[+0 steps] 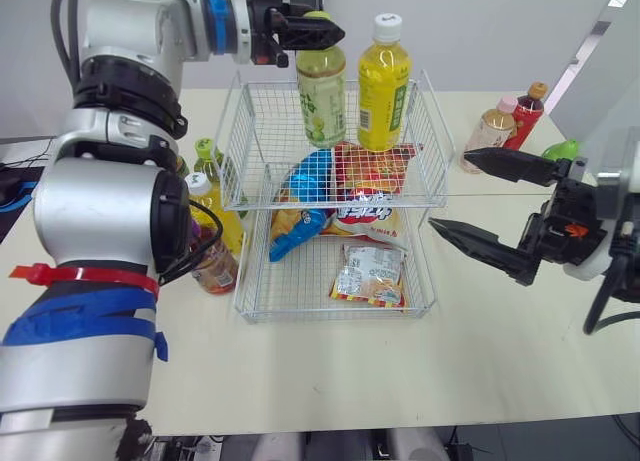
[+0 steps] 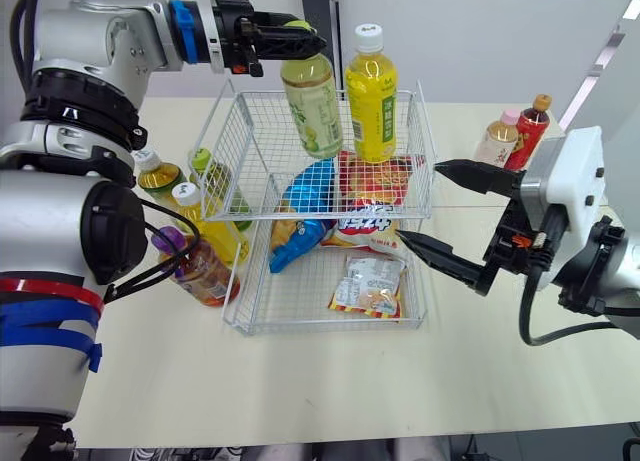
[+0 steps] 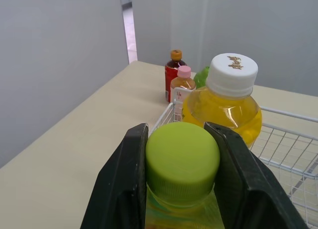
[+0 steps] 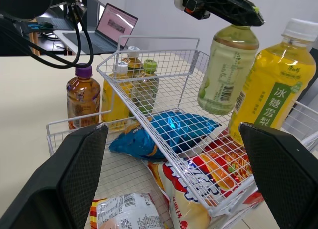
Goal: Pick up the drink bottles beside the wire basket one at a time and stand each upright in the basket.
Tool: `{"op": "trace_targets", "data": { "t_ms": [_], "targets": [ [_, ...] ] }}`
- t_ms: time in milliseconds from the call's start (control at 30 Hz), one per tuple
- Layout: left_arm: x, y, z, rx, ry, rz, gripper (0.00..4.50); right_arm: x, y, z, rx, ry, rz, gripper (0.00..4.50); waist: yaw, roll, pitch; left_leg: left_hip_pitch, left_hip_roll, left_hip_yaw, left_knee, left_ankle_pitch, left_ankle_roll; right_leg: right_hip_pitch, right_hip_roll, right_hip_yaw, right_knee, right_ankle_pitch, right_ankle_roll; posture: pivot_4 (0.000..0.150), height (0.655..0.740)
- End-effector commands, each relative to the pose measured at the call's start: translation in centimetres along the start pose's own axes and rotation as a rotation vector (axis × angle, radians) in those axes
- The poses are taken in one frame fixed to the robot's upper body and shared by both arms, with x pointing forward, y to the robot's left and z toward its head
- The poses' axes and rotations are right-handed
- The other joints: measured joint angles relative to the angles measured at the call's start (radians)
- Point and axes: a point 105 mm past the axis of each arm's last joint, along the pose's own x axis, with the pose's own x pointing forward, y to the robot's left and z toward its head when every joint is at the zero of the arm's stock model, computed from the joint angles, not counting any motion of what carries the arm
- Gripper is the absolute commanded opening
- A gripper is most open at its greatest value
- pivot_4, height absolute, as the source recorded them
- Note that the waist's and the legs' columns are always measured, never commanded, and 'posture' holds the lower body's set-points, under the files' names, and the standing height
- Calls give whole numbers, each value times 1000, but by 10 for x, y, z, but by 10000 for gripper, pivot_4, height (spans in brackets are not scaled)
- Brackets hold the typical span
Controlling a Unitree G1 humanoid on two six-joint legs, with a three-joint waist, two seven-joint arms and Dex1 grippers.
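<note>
Holding the green bottle over the basket

I'm gripping the green bottle [image 1: 321, 96] by its cap, left gripper [image 1: 325, 31] fingers clenched on it. It's hanging nearly upright below them, over the far shelf of the basket [image 1: 250, 131], just left of the yellow bottle [image 1: 383, 86]. My left arm is reaching in from the left, and the right gripper [image 1: 448, 190] is hovering spread open on the right.

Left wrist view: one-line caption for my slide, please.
Left gripper clamps the green-capped bottle by its cap beside the yellow bottle in the wire basket.
</note>
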Motion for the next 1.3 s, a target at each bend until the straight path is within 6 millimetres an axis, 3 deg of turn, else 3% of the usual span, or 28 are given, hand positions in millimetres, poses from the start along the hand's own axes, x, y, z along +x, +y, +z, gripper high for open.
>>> {"op": "trace_targets", "data": {
  "t_ms": [33, 67, 400, 600, 833, 1133, 1300],
  "targets": [
    [-2, -2, 20, 29, -59, -3, 13599, 2, 4, 8, -51, -16, -7, 45000, 0, 0, 0, 0, 0, 0, 0, 0, 0, 0, 0, 0, 0, 0, 0, 1500, 7400],
    [-2, -2, 19, 27, -55, -3, 13599, 3, 4, 8, -51, -14, -7, 45000, 0, 0, 0, 0, 0, 0, 0, 0, 0, 0, 0, 0, 0, 0, 0, 1500, 7400],
    [-24, 3, 32, 73, -61, 14, 44649, -10, -8, 0, -40, 1, -19, 45000, -1, 0, 0, 0, 0, 0, 0, 0, 0, 0, 0, 0, 0, 0, 0, 1500, 7400],
    [-54, 15, 41, 98, -80, 89, 44649, -7, -4, 4, -57, -12, -5, 45000, -8, 0, 0, 1, 0, 0, 0, 0, 0, 0, 1, 0, 1, 0, 0, 1500, 7400],
    [-115, 22, 34, 92, -64, 185, 44649, 10, -3, 10, -64, -36, 49, 45000, -16, 1, 0, 2, 1, 1, 0, 0, 0, 0, 1, 1, 3, 0, 0, 1500, 7400],
    [-187, 14, -10, 76, 12, 421, 44649, 10, -27, 5, -78, -28, 153, 45000, -14, 1, -1, 2, 1, 0, 2, 0, 0, 0, 1, 2, 5, 0, 0, 1500, 7400],
    [-236, 0, -45, 9, 67, 553, 44649, 25, -21, 4, -86, -41, 257, 45000, -15, 2, -1, 3, 2, 0, 2, 0, 0, 0, 1, 2, 6, 0, 0, 1500, 7400]
  ]
}}
